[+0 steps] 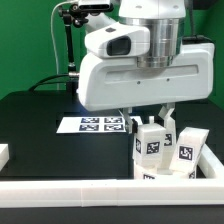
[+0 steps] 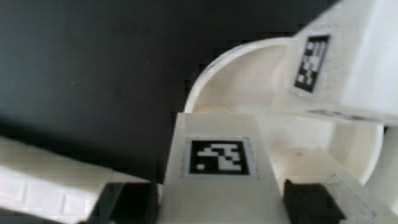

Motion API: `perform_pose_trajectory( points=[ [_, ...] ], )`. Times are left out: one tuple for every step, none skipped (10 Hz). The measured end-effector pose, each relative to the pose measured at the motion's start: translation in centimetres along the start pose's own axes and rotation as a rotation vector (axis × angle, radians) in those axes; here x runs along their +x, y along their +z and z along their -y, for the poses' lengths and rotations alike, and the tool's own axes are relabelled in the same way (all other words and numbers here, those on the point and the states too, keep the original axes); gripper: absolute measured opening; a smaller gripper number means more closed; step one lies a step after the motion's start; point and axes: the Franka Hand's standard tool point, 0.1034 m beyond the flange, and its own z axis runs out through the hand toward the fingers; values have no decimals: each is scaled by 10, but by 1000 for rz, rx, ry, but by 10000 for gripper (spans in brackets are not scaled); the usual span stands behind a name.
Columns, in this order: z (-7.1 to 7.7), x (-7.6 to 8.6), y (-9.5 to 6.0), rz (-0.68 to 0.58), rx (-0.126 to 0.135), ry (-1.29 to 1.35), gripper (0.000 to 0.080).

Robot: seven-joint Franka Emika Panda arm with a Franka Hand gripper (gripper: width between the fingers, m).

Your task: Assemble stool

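Stool parts sit clustered on the black table (image 1: pixel 40 115), toward the exterior view's right and directly below the arm's white wrist housing (image 1: pixel 135 70). The gripper (image 1: pixel 146 118) hangs straight down over this cluster. Its two fingers (image 1: pixel 167 113) reach the top of a blocky white leg (image 1: pixel 151 143) that stands upright and carries a black-and-white tag on its facing side.

In the wrist view, the same leg (image 2: pixel 222 150) fills the centre of the frame, tag toward the camera, with a dark fingertip at each lower corner of the picture, one on either side of the leg. The jaws stand partly closed with the leg between them; the pads appear to press on its sides, so the gripper is pinching the leg.

A second leg (image 1: pixel 187 148) stands just beside the first, on the exterior view's right, also tagged. In the wrist view it appears as a tilted white block (image 2: pixel 338 65) above the gripped leg. The curved rim of the seat (image 2: pixel 240 75) shows behind the gripped leg in the wrist view; whether the leg touches it cannot be told.

The marker board (image 1: pixel 92 124) lies flat on the table, just to the exterior view's left of the gripper. A white rail (image 1: pixel 70 195) runs along the near edge of the table, in front of the legs.
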Motion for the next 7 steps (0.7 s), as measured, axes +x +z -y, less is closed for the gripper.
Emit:
perform_pose_trajectory(
  points=[
    [1,0,0,-1,0,71,337],
    [2,1,0,-4,6,183,337],
    [4,2,0,-1,5,248,337],
    [8,3,0,1,7,314,337],
    [7,3,0,1,9,374,337],
    [8,3,0,1,10,430,337],
    [8,3,0,2,10,492,337]
  ],
)
